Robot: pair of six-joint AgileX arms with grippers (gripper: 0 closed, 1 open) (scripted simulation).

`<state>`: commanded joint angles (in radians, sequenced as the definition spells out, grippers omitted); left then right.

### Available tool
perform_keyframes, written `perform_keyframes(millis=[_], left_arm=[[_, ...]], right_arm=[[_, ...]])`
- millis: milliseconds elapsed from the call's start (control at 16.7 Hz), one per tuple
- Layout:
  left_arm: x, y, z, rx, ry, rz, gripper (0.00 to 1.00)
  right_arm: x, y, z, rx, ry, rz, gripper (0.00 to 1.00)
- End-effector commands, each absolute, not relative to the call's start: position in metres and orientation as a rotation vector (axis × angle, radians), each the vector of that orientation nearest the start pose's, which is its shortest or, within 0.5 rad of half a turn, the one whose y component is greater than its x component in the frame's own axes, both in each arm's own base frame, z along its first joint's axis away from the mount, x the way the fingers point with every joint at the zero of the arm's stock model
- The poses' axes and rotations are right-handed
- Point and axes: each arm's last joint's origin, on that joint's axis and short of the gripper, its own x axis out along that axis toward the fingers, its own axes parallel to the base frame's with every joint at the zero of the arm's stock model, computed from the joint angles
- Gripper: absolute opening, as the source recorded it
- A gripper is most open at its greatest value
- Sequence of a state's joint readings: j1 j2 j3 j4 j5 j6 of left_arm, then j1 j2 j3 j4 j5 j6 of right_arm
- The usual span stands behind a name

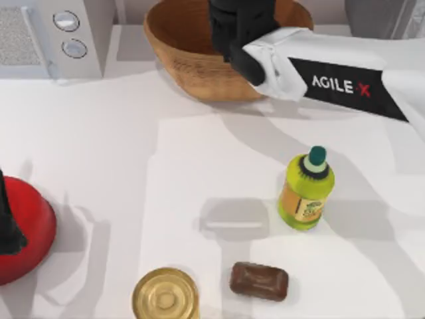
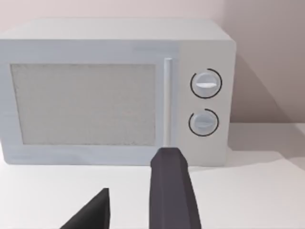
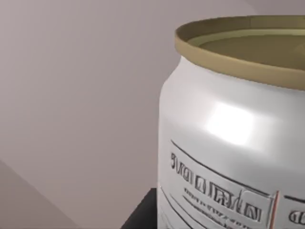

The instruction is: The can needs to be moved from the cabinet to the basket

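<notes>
At the counter's (image 1: 99,166) far left edge stands a red dome (image 1: 23,232), with the left arm's dark end over it. The left jaws (image 2: 131,210) hang parked there, spread apart with nothing between them, facing a white microwave (image 2: 114,90) with two round knobs. The top view shows the microwave in the back left corner.

Along the front edge, left of centre, stands a wide gold-lidded tin (image 1: 165,294), and just right of it lies a brown bar (image 1: 259,280). Right of centre stands a yellow-green bottle (image 1: 305,189) with a dark green cap.

The basket (image 1: 192,63) sits at the back centre. The right arm (image 1: 345,83) reaches in from the right, its dark wrist over the basket's bowl. The right wrist view has the can (image 3: 228,138) close up, upright, gold rim above a white label with dark marks. Whether the right jaws grip it I cannot tell. A grey corner of the cabinet (image 1: 372,16) shows at the back right.
</notes>
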<state>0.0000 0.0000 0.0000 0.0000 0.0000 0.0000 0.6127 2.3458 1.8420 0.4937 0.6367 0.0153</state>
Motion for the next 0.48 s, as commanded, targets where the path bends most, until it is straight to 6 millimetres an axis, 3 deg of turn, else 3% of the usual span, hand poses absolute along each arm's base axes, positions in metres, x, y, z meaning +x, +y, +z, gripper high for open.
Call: perform_keyframes(millis=[480], left_arm=[[0.1057, -0.0012, 0.1600, 0.000, 0.000, 0.000, 1.00]], right_arm=[[0.4541, 0.3055, 0.2216, 0.000, 0.002, 0.003, 0.60]])
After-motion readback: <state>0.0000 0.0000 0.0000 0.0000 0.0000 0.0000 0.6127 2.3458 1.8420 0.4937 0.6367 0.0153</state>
